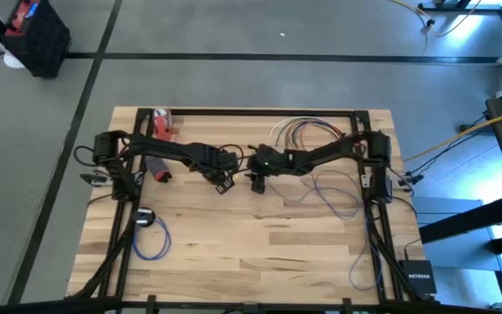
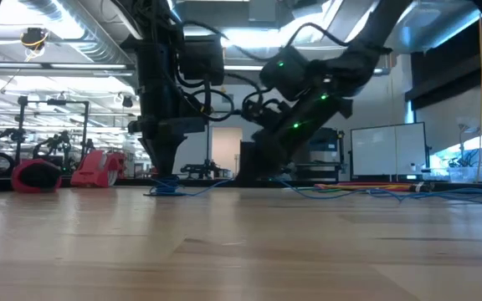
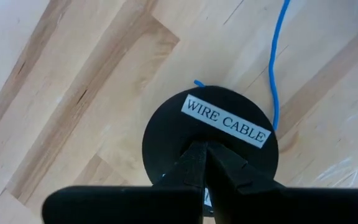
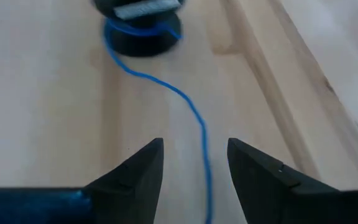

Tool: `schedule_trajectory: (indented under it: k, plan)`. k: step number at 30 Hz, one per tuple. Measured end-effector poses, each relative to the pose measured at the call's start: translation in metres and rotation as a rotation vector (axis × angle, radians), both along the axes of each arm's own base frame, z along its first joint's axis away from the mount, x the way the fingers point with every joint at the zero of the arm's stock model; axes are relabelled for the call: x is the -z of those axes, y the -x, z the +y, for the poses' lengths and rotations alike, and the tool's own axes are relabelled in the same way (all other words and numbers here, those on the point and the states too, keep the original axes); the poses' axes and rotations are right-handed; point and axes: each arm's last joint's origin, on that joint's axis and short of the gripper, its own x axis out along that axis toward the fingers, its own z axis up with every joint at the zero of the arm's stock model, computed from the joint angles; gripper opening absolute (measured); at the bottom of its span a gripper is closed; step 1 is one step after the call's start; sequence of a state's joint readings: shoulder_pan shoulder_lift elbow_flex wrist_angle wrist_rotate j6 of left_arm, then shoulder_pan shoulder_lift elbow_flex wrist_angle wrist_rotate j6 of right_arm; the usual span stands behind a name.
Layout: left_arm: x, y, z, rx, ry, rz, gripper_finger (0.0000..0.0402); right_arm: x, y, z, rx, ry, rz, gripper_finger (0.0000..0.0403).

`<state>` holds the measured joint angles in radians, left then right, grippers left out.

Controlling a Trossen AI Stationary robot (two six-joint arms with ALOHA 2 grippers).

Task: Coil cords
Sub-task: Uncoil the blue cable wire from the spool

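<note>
A black spool labelled "WIRE CABLE" stands on the table with a blue cord wound on it and trailing off. My left gripper is shut and points down onto the spool's top disc, mid-table; in the low view the blue coil lies under it. My right gripper is open and low over the table just right of it. Its fingers stand on either side of the blue cord, which runs on to the spool. My left gripper sets its shut fingertips on the top disc of the spool, near its middle, from above and pointing down. The spool stands upright on the table. The fingers hide whether they pinch anything between them.
A second small spool with a loose blue loop lies near the left edge. More blue cords trail at the right, and a bundle of coloured cords lies at the back. A red object and a black box sit by the frame.
</note>
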<state>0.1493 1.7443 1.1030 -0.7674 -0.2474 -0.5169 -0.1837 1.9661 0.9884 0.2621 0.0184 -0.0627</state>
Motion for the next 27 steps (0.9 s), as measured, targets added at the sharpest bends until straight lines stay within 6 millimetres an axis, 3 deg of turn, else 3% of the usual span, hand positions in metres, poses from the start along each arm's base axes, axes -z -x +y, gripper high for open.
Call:
schedule_trajectory:
  k: [7, 10, 14, 18, 22, 27]
  plan:
    - [0.0, 0.0, 0.0, 0.0, 0.0, 0.001, 0.0, 0.003, -0.007, -0.003, 0.016, 0.041, 0.043, 0.0168]
    - [0.0, 0.0, 0.0, 0.006, -0.001, 0.0, 0.0, 0.003, -0.007, -0.003, 0.014, 0.041, 0.045, 0.0124]
    - [0.0, 0.0, 0.0, 0.005, -0.001, 0.001, 0.0, 0.003, -0.007, -0.003, -0.028, 0.095, 0.051, 0.0024]
    - [0.0, 0.0, 0.0, 0.005, -0.001, 0.001, 0.0, -0.003, -0.005, 0.006, -0.048, 0.147, 0.049, 0.0018]
    - [0.0, 0.0, 0.0, 0.01, -0.001, 0.005, 0.0, -0.013, 0.012, 0.02, -0.065, 0.194, 0.084, 0.0006]
    - [0.0, 0.0, -0.003, 0.018, -0.001, 0.005, 0.0, -0.026, 0.053, 0.037, -0.053, 0.237, 0.097, 0.0006]
